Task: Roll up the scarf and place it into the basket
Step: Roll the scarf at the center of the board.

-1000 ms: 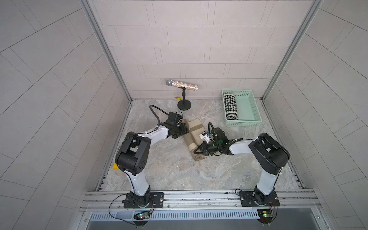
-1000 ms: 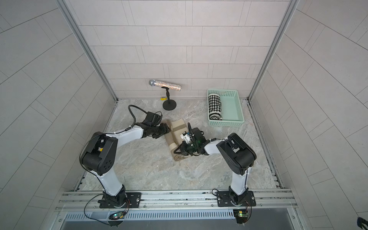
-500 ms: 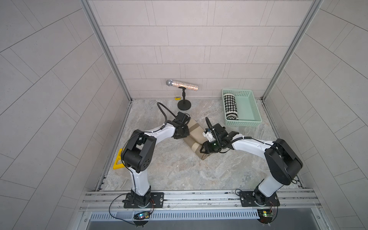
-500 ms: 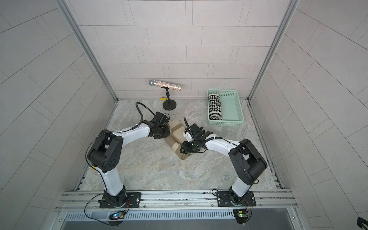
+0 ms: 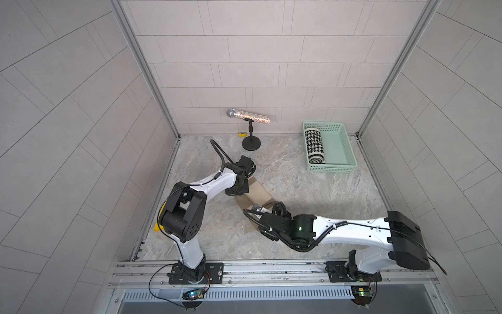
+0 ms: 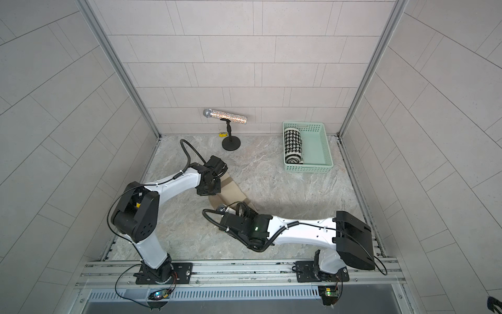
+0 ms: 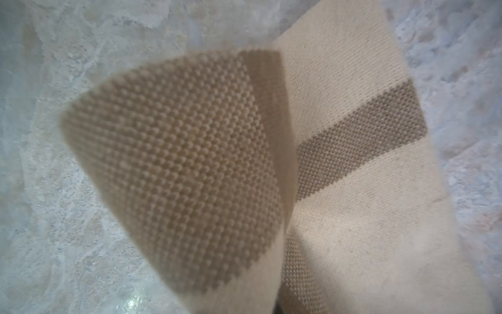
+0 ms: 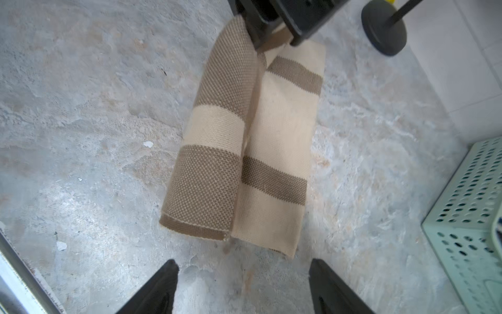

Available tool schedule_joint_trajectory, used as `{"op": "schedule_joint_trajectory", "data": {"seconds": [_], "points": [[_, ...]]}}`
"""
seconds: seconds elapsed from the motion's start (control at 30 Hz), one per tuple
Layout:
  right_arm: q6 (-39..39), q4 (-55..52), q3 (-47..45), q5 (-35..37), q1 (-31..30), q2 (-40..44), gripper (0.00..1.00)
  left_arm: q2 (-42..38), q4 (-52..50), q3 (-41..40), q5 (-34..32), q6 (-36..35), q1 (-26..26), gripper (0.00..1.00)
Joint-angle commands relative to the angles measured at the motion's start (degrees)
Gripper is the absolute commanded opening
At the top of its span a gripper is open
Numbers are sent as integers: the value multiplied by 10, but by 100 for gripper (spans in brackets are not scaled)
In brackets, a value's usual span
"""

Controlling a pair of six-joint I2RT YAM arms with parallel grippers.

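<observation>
A beige scarf (image 5: 256,193) with brown stripes lies partly rolled mid-table, its roll beside a flat stretch (image 8: 285,130). My left gripper (image 5: 239,190) is shut on the scarf's far end; in the right wrist view its black jaws (image 8: 274,24) pinch the cloth there. In the left wrist view, lifted scarf cloth (image 7: 190,163) fills the frame and hides the jaws. My right gripper (image 8: 244,269) stands open just short of the scarf's near end, with bare table between its fingers. The mint-green basket (image 5: 350,152) stands at the back right.
A rolled black-and-white houndstooth scarf (image 5: 314,145) lies along the basket's left side. A glittery microphone on a black stand (image 5: 251,130) is at the back wall. The basket's perforated wall (image 8: 467,212) is well away from my right gripper.
My right gripper has opened, let go of the scarf's near end and drawn back toward the front. My left gripper has shut on the far end.
</observation>
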State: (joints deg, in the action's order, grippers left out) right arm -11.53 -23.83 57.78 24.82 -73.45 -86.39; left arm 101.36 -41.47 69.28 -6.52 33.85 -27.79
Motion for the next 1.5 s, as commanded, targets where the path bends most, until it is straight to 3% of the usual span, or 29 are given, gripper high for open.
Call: {"op": "schedule_joint_trajectory", "data": {"seconds": [0.0, 0.4, 0.5, 0.73, 0.8, 0.83, 1.0, 1.13, 1.2, 1.3, 1.47], "points": [[29, 13, 31, 84, -14, -46, 80, 15, -38, 21, -21, -11, -4, 0], [4, 56, 97, 56, -13, -175, 83, 33, -41, 35, 1, -20, -6, 0], [-6, 63, 92, 48, 2, -196, 78, 32, -37, 35, 13, -21, -6, 1], [-62, 59, 63, -47, 35, -195, 18, 1, -31, 43, 62, -24, 5, 23], [-89, 59, 47, -83, 43, -176, 5, -24, -27, 43, 80, -23, 10, 51], [-105, 60, 37, -106, 50, -165, 1, -40, -26, 43, 82, -23, 13, 59], [-186, 98, -23, -232, 108, -112, 0, -108, -30, 41, 71, -22, 30, 79], [-241, 156, -79, -345, 174, -74, 0, -150, -3, 8, 76, -19, 38, 79], [-267, 190, -103, -405, 213, -66, 0, -156, 10, -6, 89, -25, 38, 74], [-300, 239, -131, -492, 267, -61, 0, -151, 28, -25, 119, -31, 38, 68], [-329, 284, -145, -604, 334, -86, 0, -113, 61, -38, 166, -26, 37, 69]]}}
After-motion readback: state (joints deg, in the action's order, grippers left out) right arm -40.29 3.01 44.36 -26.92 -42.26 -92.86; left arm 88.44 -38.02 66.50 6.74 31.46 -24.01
